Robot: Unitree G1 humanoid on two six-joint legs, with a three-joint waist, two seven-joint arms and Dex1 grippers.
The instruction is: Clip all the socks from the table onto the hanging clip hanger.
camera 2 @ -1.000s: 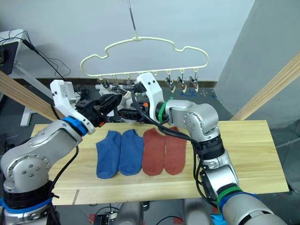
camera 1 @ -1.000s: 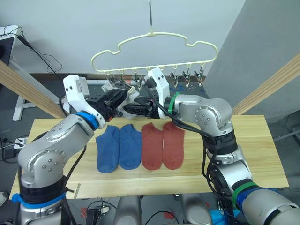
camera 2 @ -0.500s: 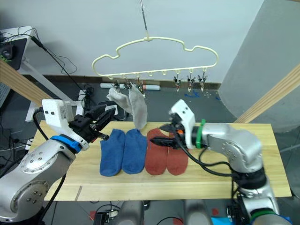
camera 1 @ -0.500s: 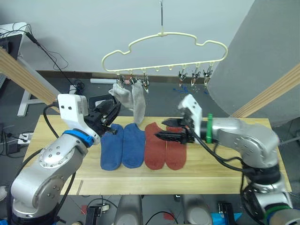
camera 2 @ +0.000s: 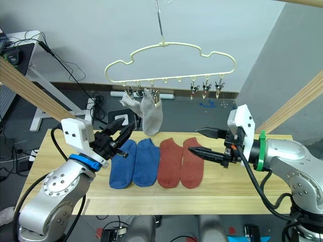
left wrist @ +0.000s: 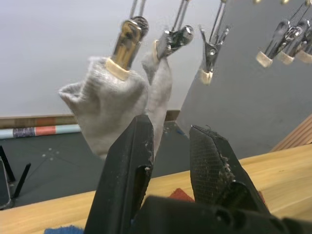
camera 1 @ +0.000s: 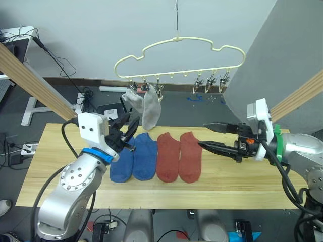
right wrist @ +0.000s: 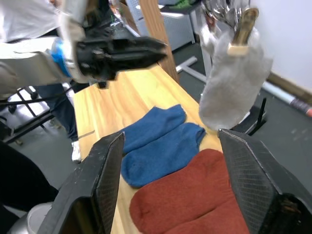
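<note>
Left eye view, reading from the left: the left hand (camera 1: pixel 128 132) hovers empty with fingers slightly spread over the blue socks (camera 1: pixel 134 157), and two grey socks (camera 1: pixel 144 107) already hang from the leftmost clips of the clip hanger (camera 1: pixel 179 55). Four socks are left, the blue pair and the rust-red socks (camera 1: pixel 178 156) lying side by side on the pale wooden worktop (camera 1: pixel 60 164). To the right, the right hand (camera 1: pixel 207 135) is empty, fingers wide apart, before a grey wall (camera 1: pixel 91 30) and dark floor (camera 1: pixel 75 96).

My arms: silver-grey rounded shells with visible screws and black cables. A blue band rings my left wrist, a green one my right. White camera blocks sit above each black two-fingered gripper, left gripper (camera 1: pixel 128 132) and right gripper (camera 1: pixel 211 135).
</note>
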